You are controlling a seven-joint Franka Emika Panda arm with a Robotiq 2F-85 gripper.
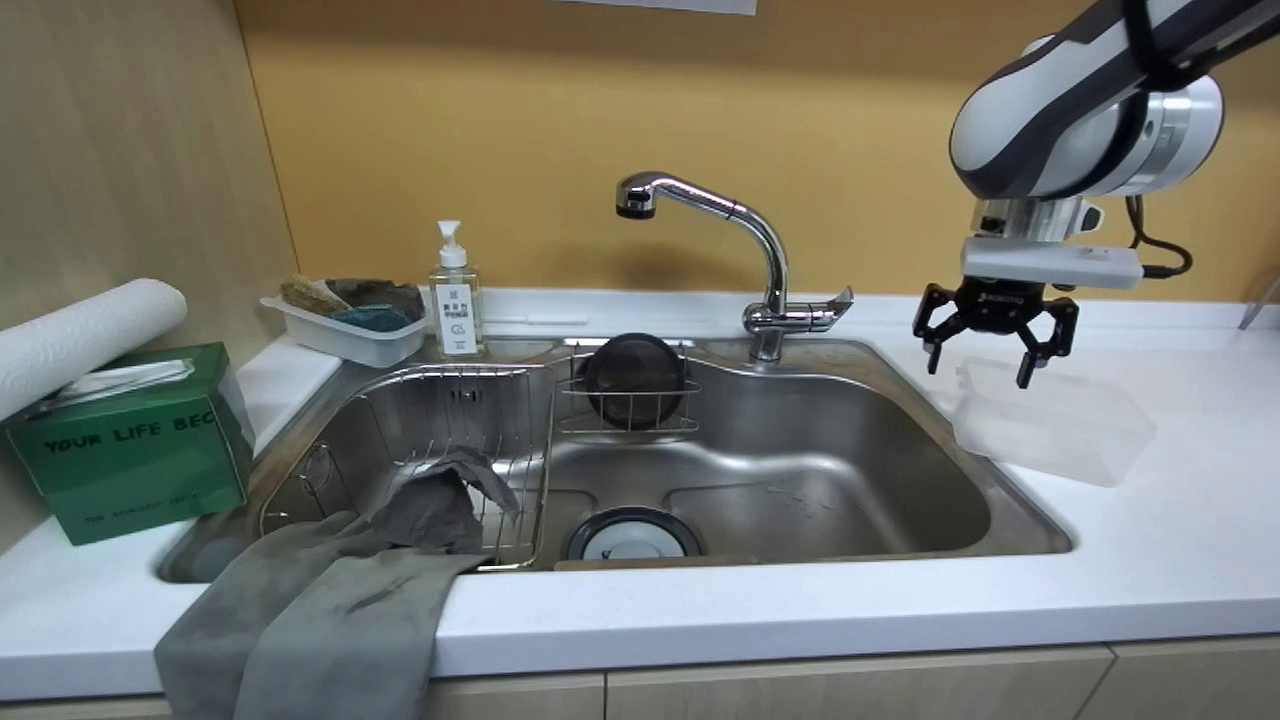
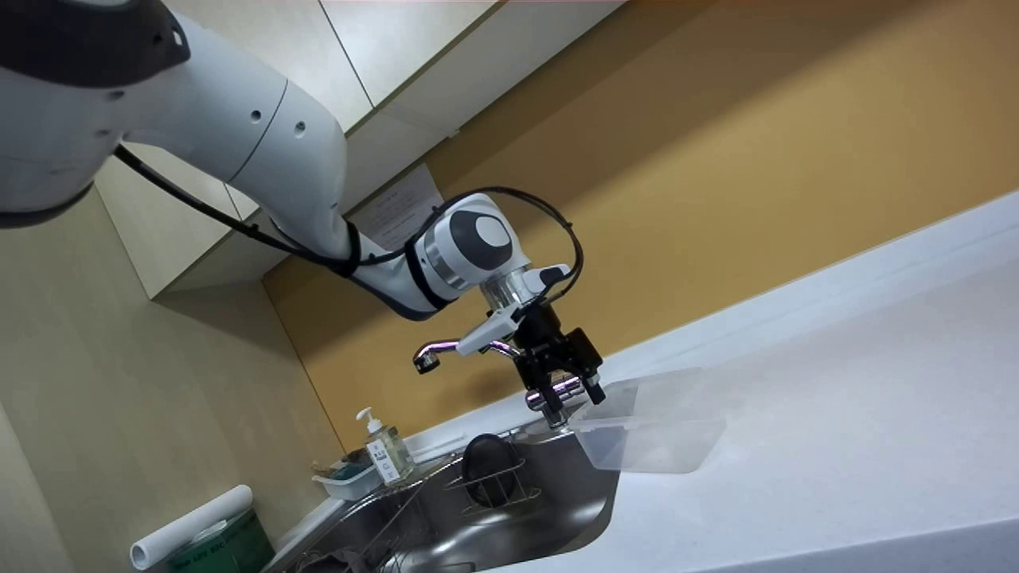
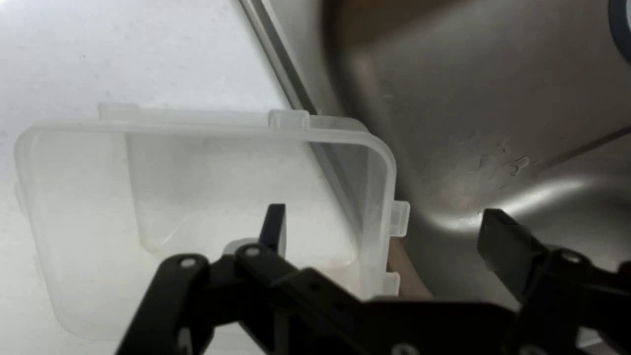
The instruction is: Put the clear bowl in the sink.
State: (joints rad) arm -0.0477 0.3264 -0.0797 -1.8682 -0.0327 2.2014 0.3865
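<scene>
Wrist view: clear bowl (image 3: 217, 207), mouth up, small tabs along its rim, lay across the left and centre of the frame; its right end overlapped the edge of the sink (image 3: 468, 98).
Gripper (image 3: 384, 219): black, spread wide at the bottom of that frame; one finger stood before the bowl's inside, one before the sink, the bowl's right wall between them; whether either touched it could not be told.
Bowl: lay in an exterior view on the white counter (image 1: 1210, 540), right of the frame, a corner over the sink's rim.
Faucet (image 1: 776, 265): chrome, curved, rose at upper centre.
Dark round dish (image 1: 635, 375): stood on edge in a wire basket (image 1: 690, 394), centre, at the sink's back.
Drain (image 1: 632, 540): pale disc in a dark ring, lower centre.
Grey cloth (image 1: 335, 620): hung over the front edge, lower left.
Pump bottle (image 1: 458, 315): stood beside a pale tray (image 1: 355, 340), left of centre.
</scene>
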